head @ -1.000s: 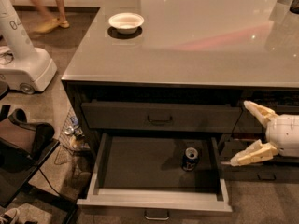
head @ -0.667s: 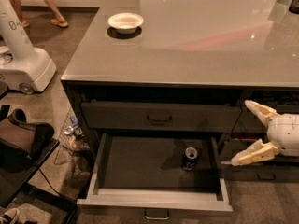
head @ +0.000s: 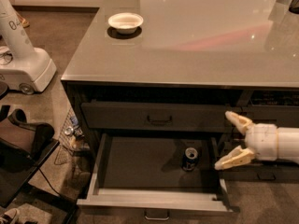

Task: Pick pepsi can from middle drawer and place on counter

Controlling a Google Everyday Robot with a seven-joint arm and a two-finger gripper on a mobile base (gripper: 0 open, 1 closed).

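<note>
The pepsi can [head: 189, 158] stands upright in the right part of the open middle drawer [head: 154, 199], silver top showing. My gripper [head: 230, 141] is open, with pale fingers [head: 233, 158] spread, just right of the drawer's right rim and a little right of the can, not touching it. The glossy grey counter [head: 196, 45] lies above the drawers.
A white bowl [head: 125, 21] sits at the counter's far left. A closed dark drawer with a black handle [head: 159, 119] is above the open one. Another robot's white base [head: 23, 64] and a dark chair [head: 21, 143] stand on the floor at left.
The gripper has moved lower and slightly left; it stays open beside the drawer's right side and the can has not moved.
</note>
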